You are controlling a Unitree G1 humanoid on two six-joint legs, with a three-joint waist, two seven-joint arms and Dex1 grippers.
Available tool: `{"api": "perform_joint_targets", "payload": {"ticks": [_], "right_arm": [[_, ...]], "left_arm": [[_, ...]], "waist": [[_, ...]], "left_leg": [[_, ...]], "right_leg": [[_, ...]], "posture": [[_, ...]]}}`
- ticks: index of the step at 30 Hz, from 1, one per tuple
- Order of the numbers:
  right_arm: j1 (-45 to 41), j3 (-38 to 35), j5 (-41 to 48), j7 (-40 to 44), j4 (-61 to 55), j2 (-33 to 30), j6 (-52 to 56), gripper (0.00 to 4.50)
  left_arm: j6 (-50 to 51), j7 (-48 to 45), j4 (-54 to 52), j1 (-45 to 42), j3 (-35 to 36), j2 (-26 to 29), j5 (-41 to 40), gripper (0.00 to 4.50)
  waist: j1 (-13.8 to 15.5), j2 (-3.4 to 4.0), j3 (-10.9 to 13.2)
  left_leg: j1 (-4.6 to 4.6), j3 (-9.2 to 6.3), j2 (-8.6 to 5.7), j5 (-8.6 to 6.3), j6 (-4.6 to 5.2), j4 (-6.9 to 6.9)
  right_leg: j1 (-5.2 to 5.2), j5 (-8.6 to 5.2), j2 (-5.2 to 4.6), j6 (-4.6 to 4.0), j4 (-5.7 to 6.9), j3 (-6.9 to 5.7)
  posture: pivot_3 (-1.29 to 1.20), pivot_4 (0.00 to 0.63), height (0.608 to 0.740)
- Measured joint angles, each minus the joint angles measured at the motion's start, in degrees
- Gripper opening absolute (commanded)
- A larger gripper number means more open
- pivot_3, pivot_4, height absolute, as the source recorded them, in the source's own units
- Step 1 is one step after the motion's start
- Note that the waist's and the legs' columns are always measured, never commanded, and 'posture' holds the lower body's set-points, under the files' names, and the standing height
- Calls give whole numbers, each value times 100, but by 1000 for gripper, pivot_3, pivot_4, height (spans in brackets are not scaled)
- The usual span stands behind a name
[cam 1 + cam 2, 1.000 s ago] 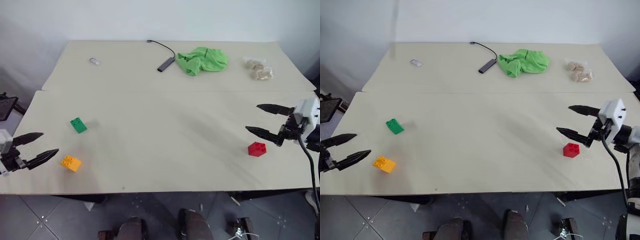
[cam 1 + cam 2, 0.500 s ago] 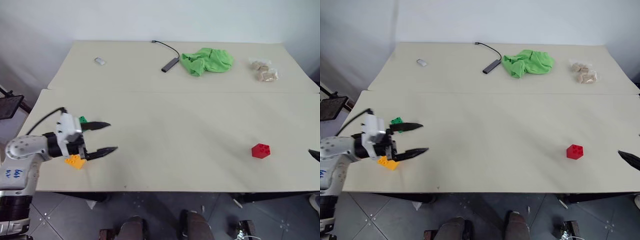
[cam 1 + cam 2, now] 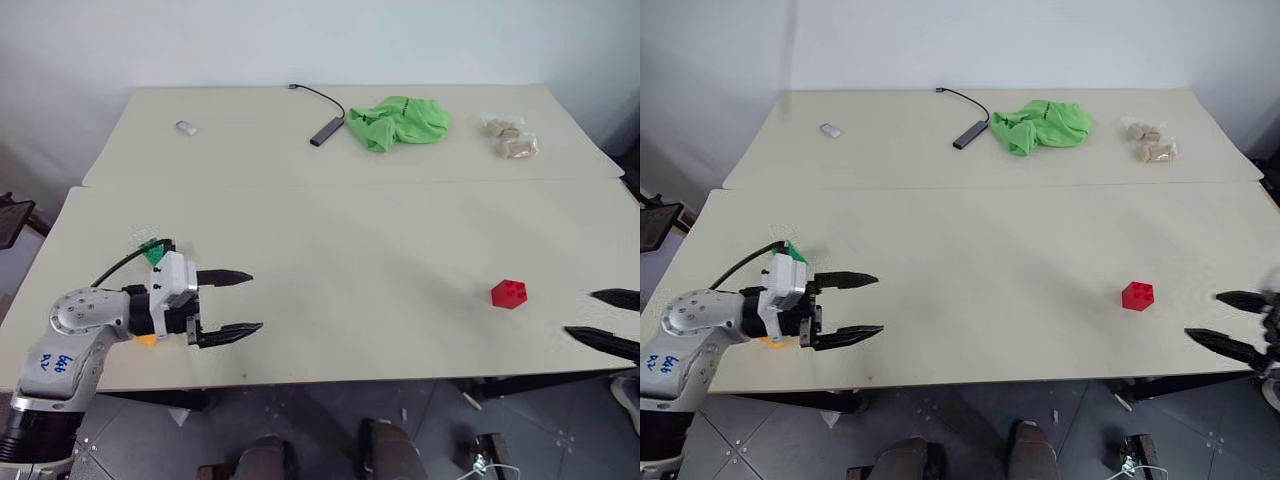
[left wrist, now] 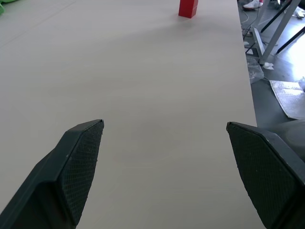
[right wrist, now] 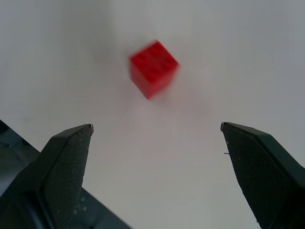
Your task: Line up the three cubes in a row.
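Observation:
The red cube [image 3: 508,293] sits alone on the right side of the table, near the front. My right gripper [image 3: 582,315] hovers open and empty at the front right edge, a short way right of that cube; the right wrist view shows the red cube [image 5: 153,68] ahead of the open fingers [image 5: 66,167]. On the left, my left gripper [image 3: 255,300] stands open and empty, pointing right across the table. Behind its wrist, the green cube [image 3: 152,250] and the yellow-orange cube [image 3: 147,340] peek out, both mostly hidden by the arm. The far red cube [image 4: 188,7] lies straight ahead in the left wrist view.
At the back of the table lie a bright green cloth [image 3: 398,120], a grey USB hub with a black cable [image 3: 324,128], a small white-grey piece [image 3: 185,127] and a bag of pale lumps [image 3: 508,138]. A seam [image 3: 350,183] crosses the tabletop.
My left arm has swung in from the left edge over the green and yellow-orange cubes. My right gripper has pulled back from beside the red cube to the front right edge. The cubes have not moved.

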Motion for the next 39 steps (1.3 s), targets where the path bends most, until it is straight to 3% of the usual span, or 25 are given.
{"api": "perform_joint_targets", "payload": {"ticks": [6,9,12,20,25,30,35,39], "right_arm": [[-2257,1934,-1043,335,1542,94,-724,4500],[-2987,2567,-1512,499,2319,327,-1126,4500],[-3298,2958,-1789,770,2924,446,-1408,3970],[-3968,3117,-1966,1263,3635,798,-2206,1533],[-4349,3269,-1757,1601,2917,1303,-1825,1523],[-5374,4219,-1655,1638,1375,2453,-335,1523],[-5958,5091,-2245,1263,1551,3466,-63,1523],[-6084,5374,-2668,881,1874,3813,-65,1523]], "left_arm": [[114,121,-23,-220,-114,-109,3,4352],[171,164,-110,-282,-199,-139,3,4352],[200,200,-265,-209,-187,-121,2,4500],[235,324,-421,15,12,-60,4,4500],[218,425,-455,282,169,-28,30,4500],[148,601,-490,503,293,-42,109,4500],[-9,767,-485,777,326,-111,286,4500],[-70,878,-481,856,328,-133,372,4500]], "waist": [[49,3,1],[47,3,1],[69,3,1],[5,4,1],[-51,7,1],[-82,9,2],[36,8,1],[57,8,2]], "left_leg": [[-9,11,-2,1,3,7],[-14,9,-1,1,3,6],[-17,7,-1,1,2,5],[-16,3,1,1,2,8],[-15,3,7,-1,-2,8],[-14,-4,13,-1,-10,12],[-81,-58,9,-19,-9,68],[-106,-72,3,-22,-5,86]], "right_leg": [[-4,1,0,1,0,-6],[-6,1,0,1,-3,-11],[-7,1,0,2,-5,-16],[-6,1,0,2,1,-18],[-11,1,2,2,10,-17],[-23,0,4,-1,37,-19],[-34,1,2,0,40,-63],[-36,2,1,3,36,-72]], "posture": [[0,150,740],[0,150,740],[0,150,740],[0,150,740],[0,150,740],[0,150,740],[0,150,740],[0,150,740]]}}
